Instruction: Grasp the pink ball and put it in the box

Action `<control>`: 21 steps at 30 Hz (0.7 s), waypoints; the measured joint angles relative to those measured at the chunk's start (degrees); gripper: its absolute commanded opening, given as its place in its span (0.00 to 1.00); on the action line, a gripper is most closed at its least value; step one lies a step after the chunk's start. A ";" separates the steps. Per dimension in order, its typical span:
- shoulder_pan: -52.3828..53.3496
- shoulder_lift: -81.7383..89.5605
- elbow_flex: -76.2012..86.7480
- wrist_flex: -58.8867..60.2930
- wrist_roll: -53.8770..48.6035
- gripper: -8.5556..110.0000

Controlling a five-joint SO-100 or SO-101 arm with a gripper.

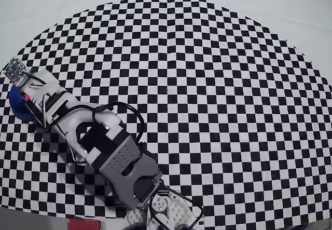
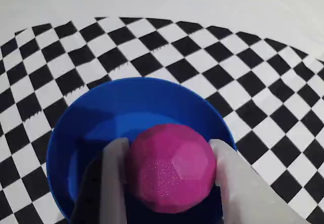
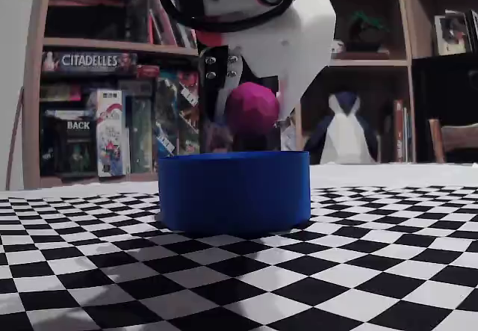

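Observation:
The pink ball [image 2: 172, 167] [image 3: 252, 109] sits between my two white fingers [image 2: 112, 173], and my gripper [image 2: 169, 155] is shut on it. It hangs just above the open mouth of the round blue box [image 2: 126, 100] [image 3: 234, 189], a little over the rim in the fixed view. In the overhead view the arm covers the ball, and only a sliver of the box [image 1: 17, 103] shows at the far left beside my gripper [image 1: 26, 96].
A black-and-white checkered mat [image 1: 207, 84] covers the table, with plain white cloth beyond its curved edge. The arm's base [image 1: 166, 209] stands at the bottom of the overhead view. Shelves with games and a penguin toy [image 3: 343, 133] stand behind the table.

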State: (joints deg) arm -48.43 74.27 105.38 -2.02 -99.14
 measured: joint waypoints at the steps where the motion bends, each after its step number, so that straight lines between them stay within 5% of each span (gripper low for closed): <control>1: 0.00 0.00 0.00 0.00 -0.09 0.07; 21: 0.09 -0.26 0.00 0.00 -0.44 0.07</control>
State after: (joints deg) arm -48.34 74.00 105.38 -2.02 -99.58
